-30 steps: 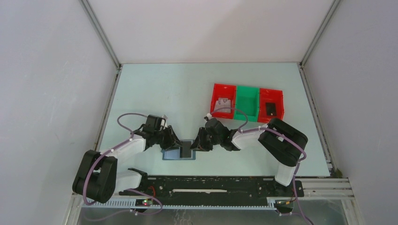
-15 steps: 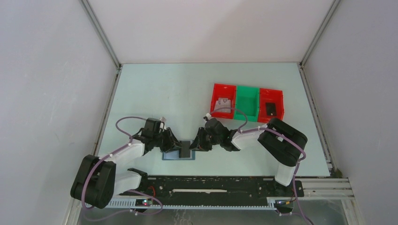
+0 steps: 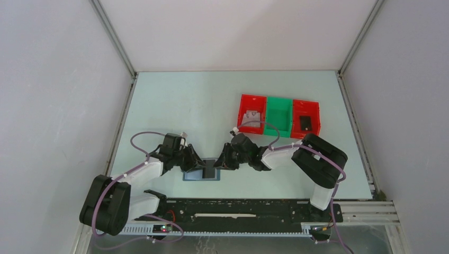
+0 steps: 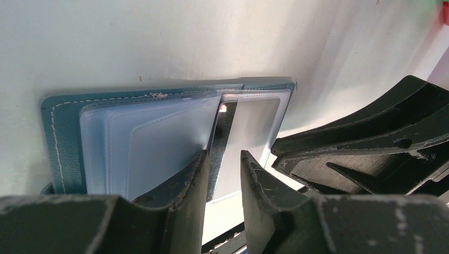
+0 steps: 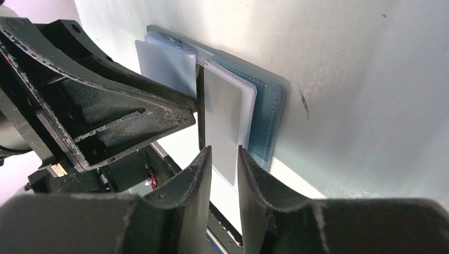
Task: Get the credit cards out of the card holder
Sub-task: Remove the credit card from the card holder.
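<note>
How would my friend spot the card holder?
Look near the front edge of the table, where the left gripper and right gripper face each other. The card holder lies open there, soft and teal-blue with clear pockets, unlike the red and green bins farther back.

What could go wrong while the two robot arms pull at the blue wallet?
The soft teal bifold card holder lies loose on the pale table, so it may slide or lift when pulled. The flat grey card sits in a clear plastic sleeve; the right jaws might pinch the sleeve too. The left jaws and right jaws crowd close together and could bump.
</note>
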### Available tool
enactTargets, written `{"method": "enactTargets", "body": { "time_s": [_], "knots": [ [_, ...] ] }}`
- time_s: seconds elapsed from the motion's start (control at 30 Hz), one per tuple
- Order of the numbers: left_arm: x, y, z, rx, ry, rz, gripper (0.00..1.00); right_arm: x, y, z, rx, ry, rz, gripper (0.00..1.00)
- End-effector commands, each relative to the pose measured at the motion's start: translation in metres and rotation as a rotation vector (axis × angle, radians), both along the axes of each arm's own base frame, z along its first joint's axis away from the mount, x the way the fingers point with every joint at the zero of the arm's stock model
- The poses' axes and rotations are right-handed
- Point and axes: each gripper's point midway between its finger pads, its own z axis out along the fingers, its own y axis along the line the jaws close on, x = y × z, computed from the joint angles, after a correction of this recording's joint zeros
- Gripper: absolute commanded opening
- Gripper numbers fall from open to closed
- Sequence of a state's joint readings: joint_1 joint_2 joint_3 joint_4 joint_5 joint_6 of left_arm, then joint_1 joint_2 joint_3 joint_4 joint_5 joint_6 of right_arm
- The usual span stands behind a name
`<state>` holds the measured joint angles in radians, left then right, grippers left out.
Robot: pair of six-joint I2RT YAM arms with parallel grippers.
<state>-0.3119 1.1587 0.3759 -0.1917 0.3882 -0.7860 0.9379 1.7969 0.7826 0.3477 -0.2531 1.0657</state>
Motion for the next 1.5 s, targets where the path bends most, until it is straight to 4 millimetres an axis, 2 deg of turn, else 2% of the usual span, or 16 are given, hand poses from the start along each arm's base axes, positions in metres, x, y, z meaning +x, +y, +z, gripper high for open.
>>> {"method": "enactTargets", "body": {
  "time_s": [0.0, 0.27, 0.6, 1.13, 1.23, 1.47],
  "knots": [
    [-0.004, 0.007, -0.007, 0.04, 0.007, 0.007, 0.34, 0.003, 0.003, 0.013, 0.012, -0.036, -0.002, 0.33],
    [-0.005, 0.007, -0.007, 0.046, 0.009, 0.003, 0.35, -0.003, 0.011, 0.003, 0.026, 0.0, 0.033, 0.33],
    [-0.006, 0.009, -0.01, 0.057, 0.012, 0.004, 0.35, -0.002, 0.01, -0.005, -0.013, 0.014, 0.035, 0.33],
    [-0.007, 0.011, -0.011, 0.062, 0.004, 0.012, 0.34, -0.004, 0.019, -0.007, -0.013, 0.021, 0.056, 0.32],
    [-0.007, 0.012, -0.009, 0.057, -0.006, 0.02, 0.28, -0.004, 0.021, -0.007, 0.001, 0.033, 0.056, 0.32],
    [-0.004, 0.009, -0.002, 0.04, -0.038, 0.012, 0.02, -0.005, 0.02, -0.011, -0.004, 0.049, 0.052, 0.32]
  ]
}}
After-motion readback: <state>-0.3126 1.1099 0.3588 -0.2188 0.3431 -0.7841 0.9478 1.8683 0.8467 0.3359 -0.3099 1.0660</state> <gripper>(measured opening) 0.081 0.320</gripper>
